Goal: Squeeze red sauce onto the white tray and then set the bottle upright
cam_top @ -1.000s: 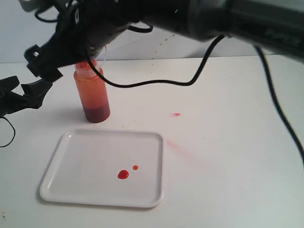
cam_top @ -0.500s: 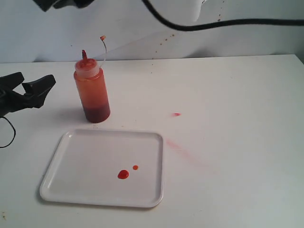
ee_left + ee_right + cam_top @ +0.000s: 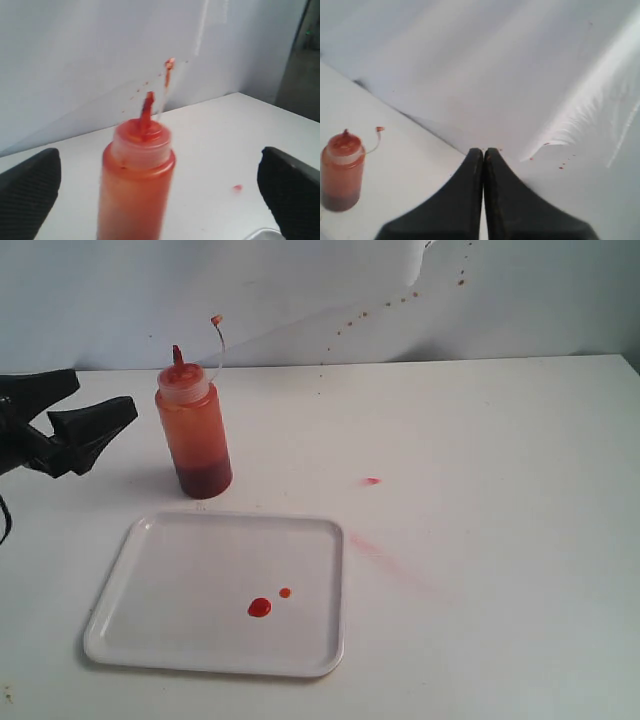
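The bottle (image 3: 194, 435) stands upright on the table just behind the white tray (image 3: 180, 570), its nozzle up and its tethered cap (image 3: 216, 319) hanging open above. Dark sauce sits at its base. Two round drops of red sauce (image 3: 260, 607) lie on the tray. My left gripper (image 3: 70, 415) is open at the left edge of the exterior view, a short way left of the bottle and apart from it. In the left wrist view the bottle (image 3: 135, 175) stands between the wide-apart fingers (image 3: 27, 195). My right gripper (image 3: 484, 155) is shut and empty, raised high, with the bottle (image 3: 341, 170) far below.
A small red spot (image 3: 372, 481) and a faint pink smear (image 3: 385, 555) mark the table right of the tray. Red specks (image 3: 400, 300) dot the white back wall. The table's right half holds nothing else.
The right arm, over the bottle a second ago, has lifted out of the exterior view. The left gripper has moved slightly right toward the bottle. The bottle and tray have not moved.
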You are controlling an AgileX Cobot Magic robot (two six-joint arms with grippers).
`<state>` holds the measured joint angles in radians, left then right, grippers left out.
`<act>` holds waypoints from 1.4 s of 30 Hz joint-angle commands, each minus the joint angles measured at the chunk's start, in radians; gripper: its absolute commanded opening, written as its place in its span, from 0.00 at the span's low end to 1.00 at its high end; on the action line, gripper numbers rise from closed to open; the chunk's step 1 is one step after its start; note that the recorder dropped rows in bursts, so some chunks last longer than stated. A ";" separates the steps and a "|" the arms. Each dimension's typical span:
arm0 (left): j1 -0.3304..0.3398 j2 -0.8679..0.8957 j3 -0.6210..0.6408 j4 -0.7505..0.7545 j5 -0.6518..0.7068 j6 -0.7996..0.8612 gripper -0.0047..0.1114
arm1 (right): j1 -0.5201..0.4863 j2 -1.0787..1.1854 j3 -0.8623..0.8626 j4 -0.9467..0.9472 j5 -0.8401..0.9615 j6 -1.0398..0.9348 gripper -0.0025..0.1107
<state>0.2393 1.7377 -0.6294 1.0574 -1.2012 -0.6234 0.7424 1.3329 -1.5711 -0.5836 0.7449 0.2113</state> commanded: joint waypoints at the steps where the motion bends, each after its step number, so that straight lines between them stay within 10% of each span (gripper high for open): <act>1: 0.002 -0.131 -0.005 0.152 -0.020 -0.145 0.94 | -0.184 -0.148 0.268 -0.026 -0.266 0.165 0.02; 9: 0.002 -0.375 -0.005 0.267 -0.020 -0.468 0.94 | -0.415 -0.223 0.654 -0.017 -0.762 0.308 0.02; 25: 0.002 -0.841 -0.005 0.269 -0.020 -0.631 0.94 | -0.430 -0.223 0.841 0.154 -0.759 0.352 0.02; 42: -0.001 -0.944 -0.005 0.233 -0.020 -0.631 0.94 | -0.430 -0.223 0.841 0.154 -0.759 0.352 0.02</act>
<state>0.2409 0.8096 -0.6277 1.3209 -1.2198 -1.2526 0.3181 1.1170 -0.7363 -0.4356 -0.0093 0.5627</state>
